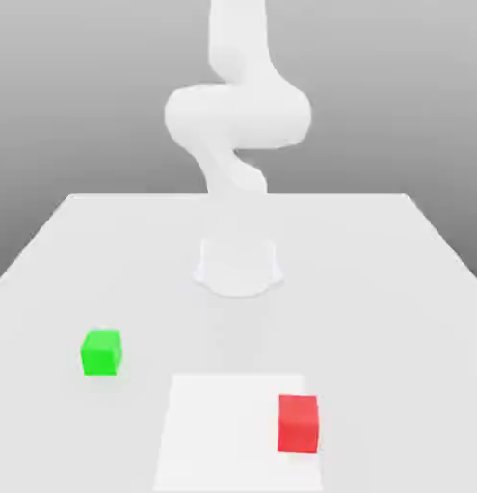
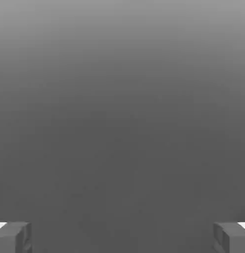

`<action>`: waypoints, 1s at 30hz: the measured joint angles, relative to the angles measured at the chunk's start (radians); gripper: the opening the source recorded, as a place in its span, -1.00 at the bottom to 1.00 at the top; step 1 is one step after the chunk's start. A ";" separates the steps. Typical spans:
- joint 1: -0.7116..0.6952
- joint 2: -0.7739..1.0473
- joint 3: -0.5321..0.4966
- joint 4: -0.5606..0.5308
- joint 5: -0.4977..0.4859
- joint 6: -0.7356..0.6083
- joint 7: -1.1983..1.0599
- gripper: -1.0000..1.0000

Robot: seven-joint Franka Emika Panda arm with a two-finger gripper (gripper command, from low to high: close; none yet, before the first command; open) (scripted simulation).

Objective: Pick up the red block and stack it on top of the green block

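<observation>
A: What is seen toward the exterior view's left?

B: A small bright-green matte cube, the green block (image 1: pixel 101 352), is seen resting flat on the pale grey tabletop (image 1: pixel 396 289). It is set apart from everything else, with bare table all round it.

A: And in the middle?

B: The white arm (image 1: pixel 237 120) is seen rising from its round base (image 1: pixel 238 267), which is mounted on the table behind both cubes. The arm is bent into a bulky elbow above the base and is carried up past the edge of the exterior view. In front of the base, a lighter white rectangular patch (image 1: pixel 223 424) is marked on the table surface.

A: Where is the red block placed?

B: The small bright-red matte cube, the red block (image 1: pixel 299 423), is found toward the exterior view's right, sitting on the right-hand part of that lighter patch, close to its edge. It is well apart from the green block and lies nearer the camera. Neither cube is touched by anything.

A: How is the gripper held?

B: In the hand view, the gripper (image 2: pixel 122 237) is shown with its two grey fingertips (image 2: pixel 13 237) spread fully wide, one at each lower corner. Nothing is held between them; plain grey background is seen in the gap.
</observation>
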 joint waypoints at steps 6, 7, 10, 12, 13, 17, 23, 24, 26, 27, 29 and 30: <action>-0.011 0.224 0.053 -0.083 -0.016 0.109 0.070 0.00; -0.012 0.260 0.061 -0.097 -0.018 0.127 0.082 0.00; -0.013 0.369 0.082 -0.138 -0.028 0.180 0.117 0.00; -0.012 0.442 0.095 -0.165 -0.034 0.215 0.141 0.00; -0.011 0.478 0.101 -0.178 -0.037 0.233 0.153 0.00; 0.001 0.623 0.117 -0.232 -0.046 0.303 0.197 0.00; 0.030 0.839 0.122 -0.294 -0.053 0.422 0.250 0.00; 0.029 0.875 0.120 -0.291 -0.066 0.451 0.261 0.00; 0.044 0.948 0.099 -0.283 -0.096 0.510 0.284 0.00; 0.055 0.984 0.085 -0.277 -0.109 0.540 0.295 0.00; 0.065 1.011 0.074 -0.273 -0.117 0.563 0.301 -1.00; 0.065 1.011 0.074 -0.273 -0.117 0.563 0.301 -1.00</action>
